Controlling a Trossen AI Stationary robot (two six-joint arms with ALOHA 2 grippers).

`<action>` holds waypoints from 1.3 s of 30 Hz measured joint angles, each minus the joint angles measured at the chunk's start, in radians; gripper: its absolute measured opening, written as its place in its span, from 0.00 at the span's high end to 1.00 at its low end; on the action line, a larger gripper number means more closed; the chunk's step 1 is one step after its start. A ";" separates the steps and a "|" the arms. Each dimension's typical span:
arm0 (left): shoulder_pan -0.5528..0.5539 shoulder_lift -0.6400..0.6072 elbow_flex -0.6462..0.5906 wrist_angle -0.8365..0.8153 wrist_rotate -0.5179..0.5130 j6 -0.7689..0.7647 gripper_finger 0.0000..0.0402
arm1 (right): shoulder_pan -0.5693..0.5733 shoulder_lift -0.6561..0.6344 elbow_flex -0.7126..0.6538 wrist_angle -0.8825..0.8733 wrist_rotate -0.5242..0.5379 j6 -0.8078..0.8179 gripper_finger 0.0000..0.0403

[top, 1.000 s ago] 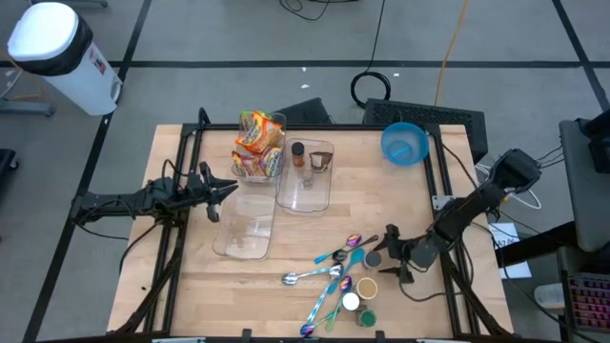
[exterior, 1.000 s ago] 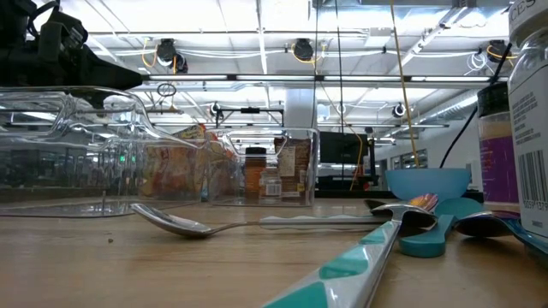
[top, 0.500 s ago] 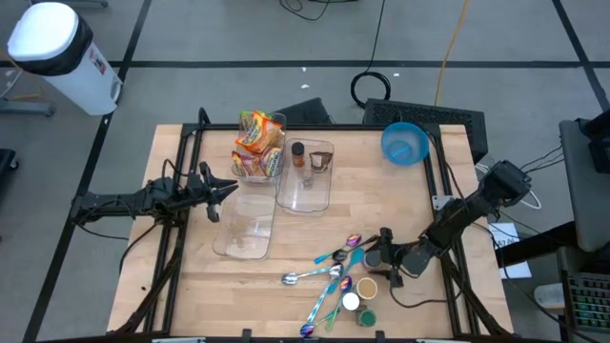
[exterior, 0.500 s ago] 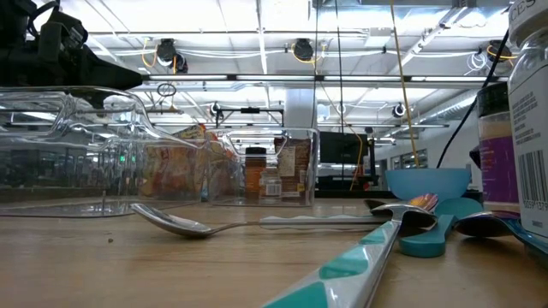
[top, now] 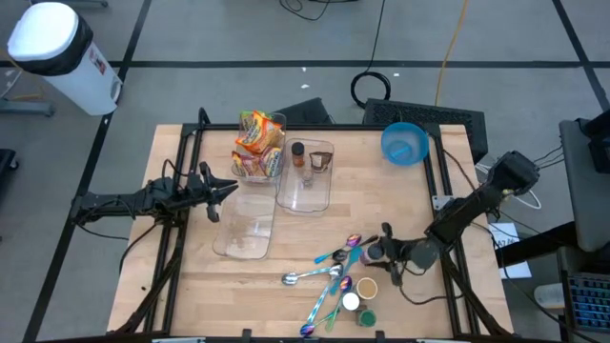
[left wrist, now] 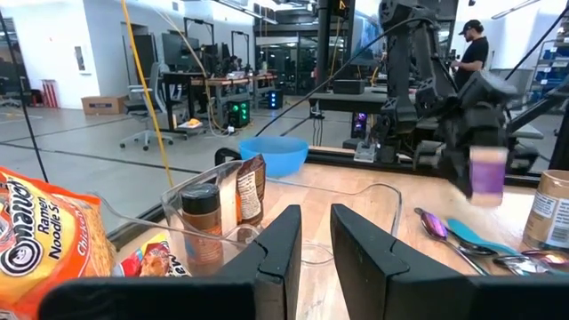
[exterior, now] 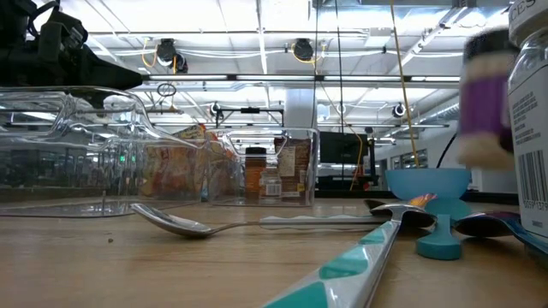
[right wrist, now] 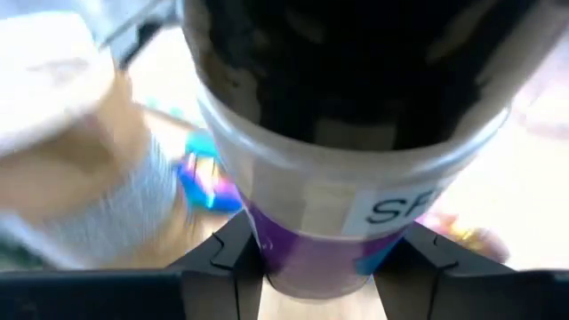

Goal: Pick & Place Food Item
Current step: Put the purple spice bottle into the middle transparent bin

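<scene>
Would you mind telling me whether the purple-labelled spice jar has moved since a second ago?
Yes. In the low view the spice jar has risen and shifted left, above the blue bowl.

Two dark, slender jointed arms showing in black, left hand (top: 227,189) ending in two narrow dark fingers (left wrist: 277,258) with flat pads, right hand (top: 381,252) carrying a blocky black wrist, thin black cables running along both arms

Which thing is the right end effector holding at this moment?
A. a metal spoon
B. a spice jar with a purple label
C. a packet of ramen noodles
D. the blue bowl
B: the right wrist view shows the spice jar with a purple label clamped between the fingers of the right end effector, and the low view shows it raised off the table.
</scene>
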 joint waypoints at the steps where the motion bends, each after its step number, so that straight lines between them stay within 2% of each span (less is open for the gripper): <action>1: 0.000 0.000 0.000 0.000 0.000 0.000 0.83 | -0.001 -0.034 0.000 0.001 0.033 -0.024 0.63; 4: 0.000 0.000 0.000 0.000 0.000 0.000 0.83 | -0.023 -0.147 0.000 0.035 0.135 -0.107 0.63; 6: 0.000 0.000 0.000 0.000 0.000 0.000 0.83 | -0.056 -0.224 0.000 0.075 0.164 -0.166 0.63; 9: 0.000 0.000 0.000 0.005 0.000 -0.004 0.83 | -0.130 -0.321 0.009 0.106 0.158 -0.236 0.63; 11: 0.000 0.000 0.000 0.023 0.000 -0.005 0.83 | -0.188 -0.365 0.038 0.060 0.150 -0.263 0.63; 14: 0.000 0.000 0.000 0.092 0.000 -0.017 0.83 | -0.303 -0.389 0.121 -0.101 0.032 -0.272 0.63; 17: 0.000 0.000 0.000 0.147 0.000 -0.096 0.83 | -0.434 -0.359 0.236 -0.305 -0.096 -0.241 0.63; 20: 0.000 0.000 0.000 0.174 0.001 -0.129 0.83 | -0.561 -0.282 0.326 -0.425 -0.203 -0.214 0.63; 26: 0.000 0.000 0.000 0.178 -0.001 -0.109 0.83 | -0.732 -0.093 0.363 -0.374 -0.369 -0.208 0.63; 31: 0.000 0.000 0.000 0.178 -0.001 -0.166 0.83 | -0.783 0.033 0.363 -0.306 -0.433 -0.208 0.63; 39: 0.000 0.000 0.000 0.214 -0.001 -0.165 0.83 | -0.783 0.053 0.365 -0.286 -0.474 -0.217 0.63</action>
